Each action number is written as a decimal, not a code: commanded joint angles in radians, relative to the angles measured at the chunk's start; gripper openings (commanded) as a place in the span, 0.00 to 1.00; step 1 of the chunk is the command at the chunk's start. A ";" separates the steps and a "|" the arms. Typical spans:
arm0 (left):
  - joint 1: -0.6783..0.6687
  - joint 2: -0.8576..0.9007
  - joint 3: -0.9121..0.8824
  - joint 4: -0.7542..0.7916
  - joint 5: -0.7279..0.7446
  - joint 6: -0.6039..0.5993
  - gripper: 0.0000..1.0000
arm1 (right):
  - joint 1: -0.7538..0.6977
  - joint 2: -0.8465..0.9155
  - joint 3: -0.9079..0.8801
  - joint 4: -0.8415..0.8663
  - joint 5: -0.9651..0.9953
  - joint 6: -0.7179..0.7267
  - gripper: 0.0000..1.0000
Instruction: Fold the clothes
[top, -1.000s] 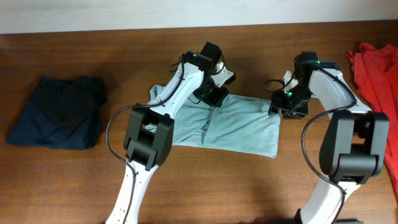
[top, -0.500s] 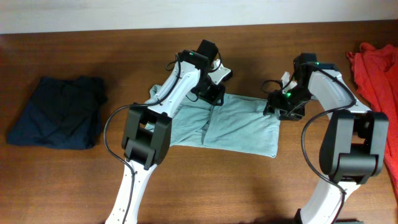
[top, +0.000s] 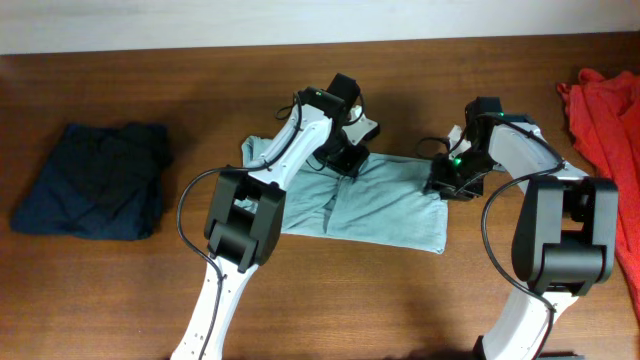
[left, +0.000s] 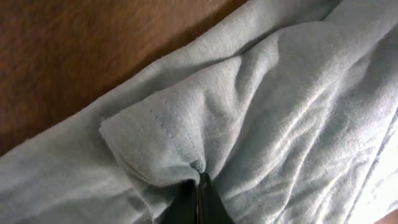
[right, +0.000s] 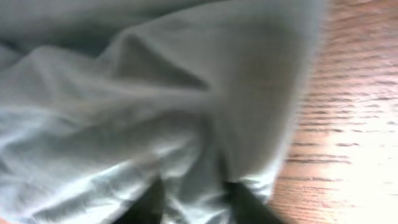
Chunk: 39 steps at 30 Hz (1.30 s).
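Left gripper (left: 198, 190): narrowed to a tight pinch on a small stitched fold of the pale grey-blue T-shirt (top: 385, 205), cloth puckered and drawn into the closed tips. Seen from overhead at the shirt's far edge, near the middle, just right of the bunched left portion.

Right gripper (right: 199, 199): closing on the same T-shirt at its far right corner, creases running down into the gap between the two dark fingers (right: 149, 205); view blurred, so the exact finger placement hard to make out. Bare wood just beside that corner in the wrist view.

T-shirt spread flat across the centre of the bench (top: 330, 300), right half smooth and roughly rectangular, left half rumpled with a raised ridge running from the far edge toward the near edge. Near hem slanting slightly, lower on the right.

Dark navy garment (top: 95, 180) in a loose folded heap at the left, well apart from the T-shirt. Red-orange garment (top: 605, 110) piled at the far right edge, partly cut off by the frame, apart from both arms.
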 joint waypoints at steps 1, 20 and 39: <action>0.039 0.021 0.058 -0.036 -0.045 -0.028 0.01 | 0.006 -0.010 -0.011 -0.013 0.064 0.018 0.15; 0.114 0.022 0.122 -0.115 -0.103 -0.035 0.21 | -0.010 -0.011 0.008 -0.043 0.087 0.016 0.44; 0.307 -0.093 0.642 -0.559 -0.278 -0.111 0.42 | -0.065 -0.062 0.093 -0.131 -0.117 -0.123 0.58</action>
